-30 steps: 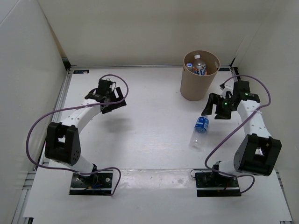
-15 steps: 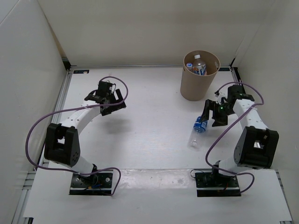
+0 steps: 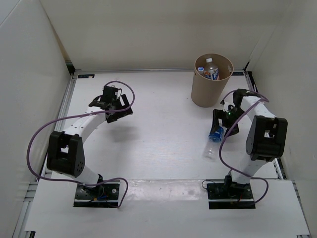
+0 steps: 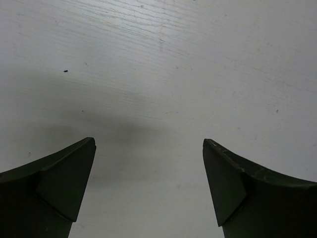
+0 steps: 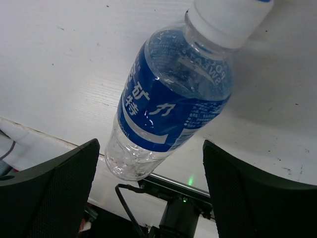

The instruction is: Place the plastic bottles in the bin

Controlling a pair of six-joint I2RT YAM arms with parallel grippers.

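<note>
A clear bottle with a blue label lies on the white table, right of centre. My right gripper is open and low over its upper end. In the right wrist view the bottle lies between the spread fingers of my right gripper, which do not touch it. The tan bin stands at the back right. It holds a bottle with a white-orange label and a second capped bottle. My left gripper is open and empty over bare table. The orange bottle and the slim clear one do not show.
White walls close in the table on the left, back and right. A purple cable loops from each arm. The right arm's base and its cable show under the bottle in the right wrist view.
My right arm has folded inward and its gripper has come down from beside the bin onto the blue-label bottle. The bottle shifted slightly. My left gripper has barely moved.
</note>
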